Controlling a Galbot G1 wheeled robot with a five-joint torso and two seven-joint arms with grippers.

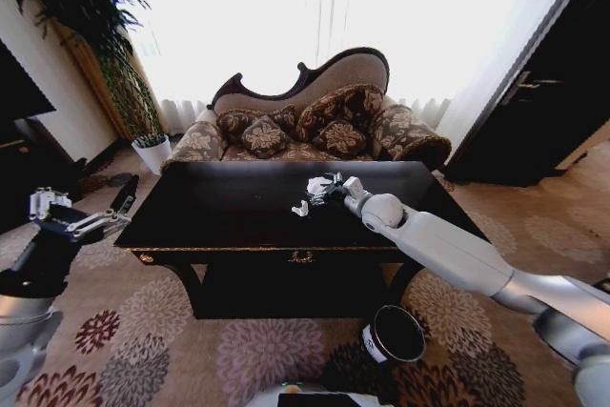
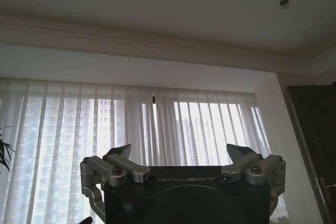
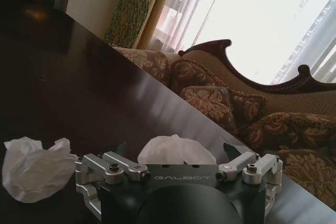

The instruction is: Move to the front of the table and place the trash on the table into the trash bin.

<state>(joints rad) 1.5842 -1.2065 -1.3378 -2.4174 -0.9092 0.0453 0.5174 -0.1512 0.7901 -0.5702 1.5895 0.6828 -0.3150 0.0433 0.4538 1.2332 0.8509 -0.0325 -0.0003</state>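
The glossy black table (image 1: 229,221) stands right in front of me. White crumpled paper trash lies on its far middle: one scrap (image 1: 301,208) and a larger ball (image 1: 315,185). My right arm reaches over the table, and my right gripper (image 1: 330,188) hangs open at the larger ball. In the right wrist view, that paper ball (image 3: 176,150) sits between the spread fingers of the right gripper (image 3: 177,151), and a second paper ball (image 3: 32,169) lies off to one side. The black trash bin (image 1: 395,334) stands on the carpet by the table's front right leg. My left gripper (image 1: 86,209) (image 2: 181,153) is raised at the left, open and empty.
A patterned sofa (image 1: 315,126) with cushions stands close behind the table. A tall plant in a white pot (image 1: 151,152) is at the back left. A dark door (image 1: 553,102) fills the right side. Flowered carpet (image 1: 143,331) surrounds the table.
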